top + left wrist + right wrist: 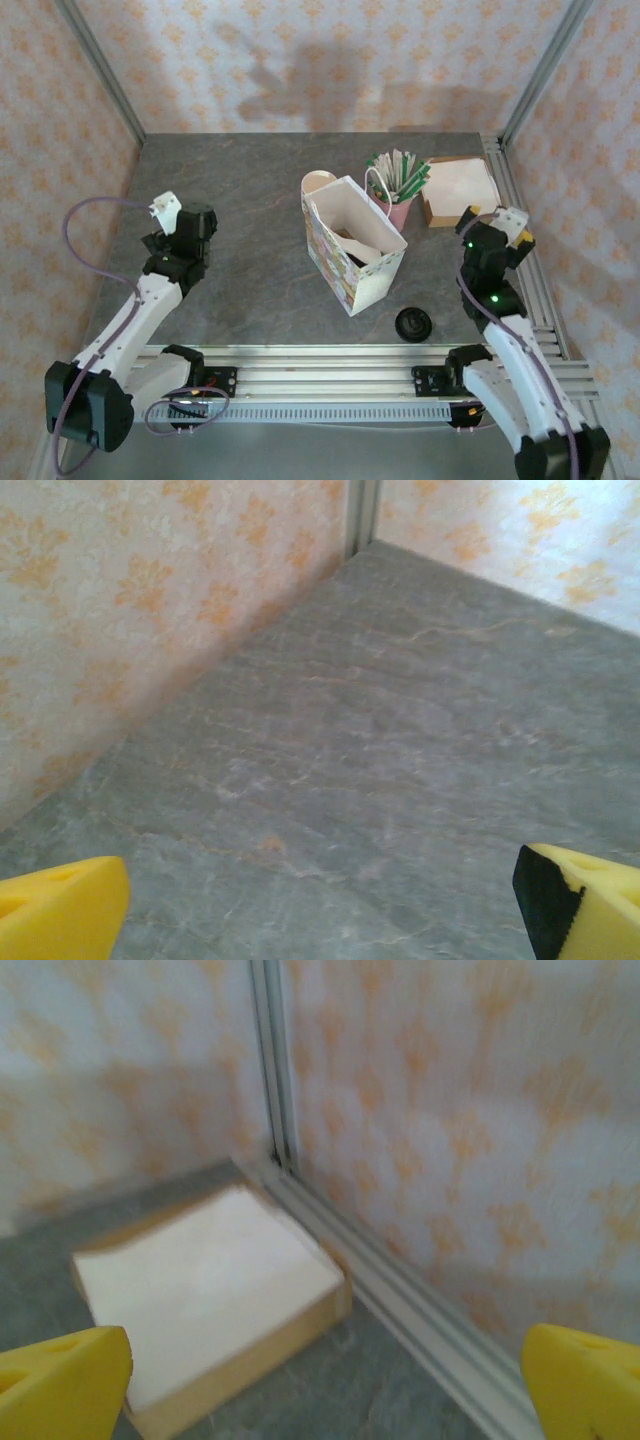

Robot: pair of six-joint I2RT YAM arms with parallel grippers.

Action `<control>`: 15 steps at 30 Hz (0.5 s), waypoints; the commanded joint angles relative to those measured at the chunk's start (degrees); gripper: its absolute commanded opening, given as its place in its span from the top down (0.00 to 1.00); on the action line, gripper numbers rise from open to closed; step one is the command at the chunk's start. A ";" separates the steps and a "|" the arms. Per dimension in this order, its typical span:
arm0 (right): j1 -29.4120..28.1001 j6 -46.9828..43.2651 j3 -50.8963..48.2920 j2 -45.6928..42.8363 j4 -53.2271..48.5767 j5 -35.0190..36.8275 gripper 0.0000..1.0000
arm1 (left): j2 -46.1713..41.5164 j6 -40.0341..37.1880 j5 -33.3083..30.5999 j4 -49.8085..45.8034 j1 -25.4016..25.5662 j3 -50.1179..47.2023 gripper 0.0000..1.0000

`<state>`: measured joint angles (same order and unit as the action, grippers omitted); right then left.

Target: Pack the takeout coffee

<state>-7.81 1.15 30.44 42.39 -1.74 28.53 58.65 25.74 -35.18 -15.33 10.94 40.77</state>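
Finds left end effector (pixel 320 910) and right end effector (pixel 325 1385) spread open, empty. Finds takeout coffee (pixel 352 261) seemingly leaning inside paper bag (pixel 338 268), centre of tabletop (pixel 245 285). Could spill or topple that bag if clipped by an arm.

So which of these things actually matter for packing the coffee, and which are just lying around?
For the job: white paper bag; takeout coffee, apparently the dark-topped shape inside it.
Lying about: loose black lid; tan cup behind the bag; pink cup of packets; napkin box.
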 commanded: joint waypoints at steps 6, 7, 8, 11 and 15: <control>5.53 6.61 -13.45 18.04 31.39 -12.70 0.01 | 3.40 -15.38 4.61 30.51 -2.98 -15.64 0.00; 5.53 6.25 -14.13 20.17 33.89 -12.73 0.01 | 4.66 -16.49 6.20 32.96 -3.64 -16.56 0.00; 5.53 5.24 -14.88 22.63 37.31 -12.80 0.01 | 6.19 -17.21 7.31 35.01 -4.26 -17.15 0.00; 5.61 3.36 -15.00 28.03 44.46 -14.13 0.01 | 11.61 -19.31 10.77 42.38 -5.39 -18.44 0.00; 5.98 1.29 -11.60 33.91 46.03 -14.24 0.01 | 15.64 -21.22 15.14 49.42 -5.76 -18.21 0.00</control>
<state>-2.42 4.32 16.16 73.95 37.04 15.11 72.66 8.27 -23.97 21.71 5.61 23.07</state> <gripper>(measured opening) 0.993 0.999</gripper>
